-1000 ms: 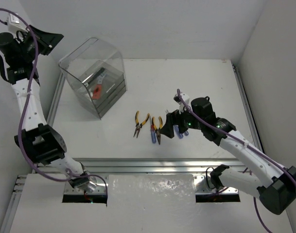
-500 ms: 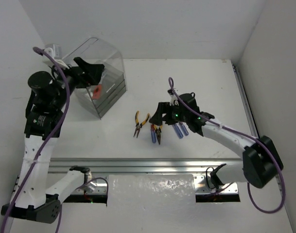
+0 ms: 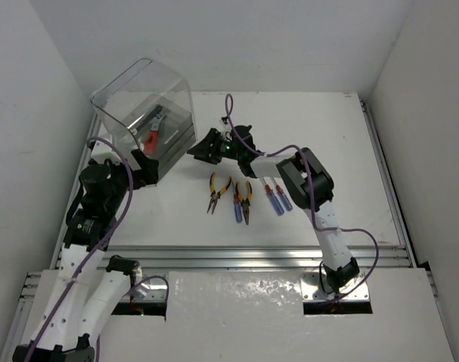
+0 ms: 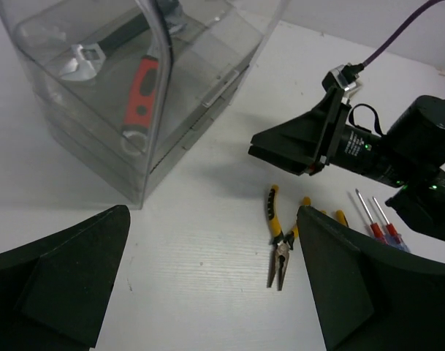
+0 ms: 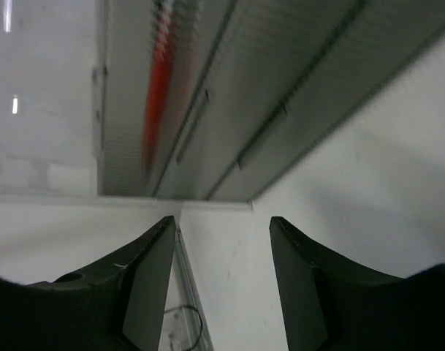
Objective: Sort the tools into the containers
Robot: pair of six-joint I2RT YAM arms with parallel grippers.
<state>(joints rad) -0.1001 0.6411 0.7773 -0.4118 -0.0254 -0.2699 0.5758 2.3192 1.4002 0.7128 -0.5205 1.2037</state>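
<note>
The right gripper (image 3: 202, 148) has swung left from the screwdrivers (image 3: 275, 198) to the clear box (image 3: 127, 84), half-open and empty. The left gripper (image 4: 213, 219) now gapes, empty. 2 pliers (image 3: 216, 193) lie unsorted on the table.

A white worktop (image 3: 327, 136) sits in a plain white alcove, closed in by a back wall (image 3: 237, 38), a left wall (image 3: 26, 113) and a right wall (image 3: 432, 113). A silver metal rail (image 3: 252, 253) runs along its near edge. The light is soft and even.
</note>
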